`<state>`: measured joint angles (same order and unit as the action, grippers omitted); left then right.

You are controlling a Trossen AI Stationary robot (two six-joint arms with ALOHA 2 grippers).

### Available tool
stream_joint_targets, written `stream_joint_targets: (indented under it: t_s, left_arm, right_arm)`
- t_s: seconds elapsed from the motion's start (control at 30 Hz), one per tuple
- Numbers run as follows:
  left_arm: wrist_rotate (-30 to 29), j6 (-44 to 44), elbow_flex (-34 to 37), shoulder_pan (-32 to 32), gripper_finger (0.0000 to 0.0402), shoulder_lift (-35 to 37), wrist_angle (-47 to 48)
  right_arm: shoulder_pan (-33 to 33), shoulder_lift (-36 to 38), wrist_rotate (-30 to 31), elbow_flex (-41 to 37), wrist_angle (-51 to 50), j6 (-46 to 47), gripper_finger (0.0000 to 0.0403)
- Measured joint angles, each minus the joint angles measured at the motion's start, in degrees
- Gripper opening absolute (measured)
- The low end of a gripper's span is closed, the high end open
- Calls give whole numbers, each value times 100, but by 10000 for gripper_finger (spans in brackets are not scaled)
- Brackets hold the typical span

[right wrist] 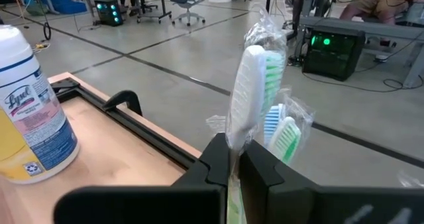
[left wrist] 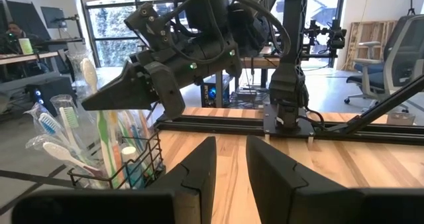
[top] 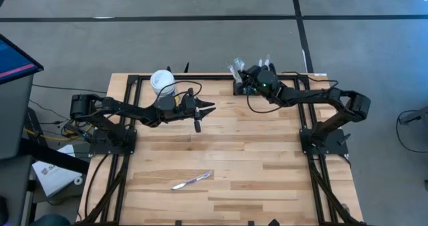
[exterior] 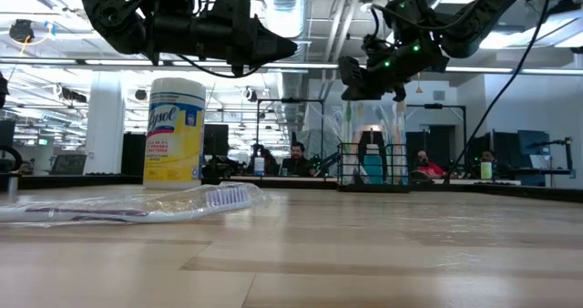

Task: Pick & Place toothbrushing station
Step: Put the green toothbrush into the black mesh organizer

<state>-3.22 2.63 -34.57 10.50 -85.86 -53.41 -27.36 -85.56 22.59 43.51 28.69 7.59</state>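
Currently the toothbrushing station is sitting at the table's far edge, under the right gripper, whose fingers are pinching a wrapped toothbrush standing in it. Left gripper is hovering mid-table, slightly parted, empty. Caddy judged light, stiff wire; likely best gripped at the rim.

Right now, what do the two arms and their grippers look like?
Both arms are matte black with jointed links. The left gripper has two long, tapering black fingers. The right gripper is the same blocky black build, with small green lights glowing near its wrist. Thin black cables loop along each arm. No readable markings.
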Motion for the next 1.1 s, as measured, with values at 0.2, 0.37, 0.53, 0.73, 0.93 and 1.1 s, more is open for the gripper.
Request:
stream_joint_targets:
  t_s: [0.2, 0.37, 0.53, 0.73, 0.93, 1.1]
  left_arm:
    - [-2, 2, 0, 2, 76, 0, 7]
    - [-4, 4, 0, 2, 76, 0, 8]
    - [-26, 11, 0, 2, 76, 0, 7]
    - [-28, 11, 0, 2, 76, 0, 9]
    - [-25, 11, 0, 2, 76, 0, 34]
    - [-22, 0, 0, 2, 76, 0, 93]
  right_arm:
    - [-4, -5, -2, 0, 1, 0, 5]
    - [-18, -381, -2, -3, 321, 49, 5]
    - [-6, -1001, -4, -2, 724, 107, 6]
    - [-19, -1126, -11, 0, 734, 147, 7]
    - [13, -935, -27, 10, 533, 108, 36]
    - [40, -925, -26, 2, 447, 13, 64]
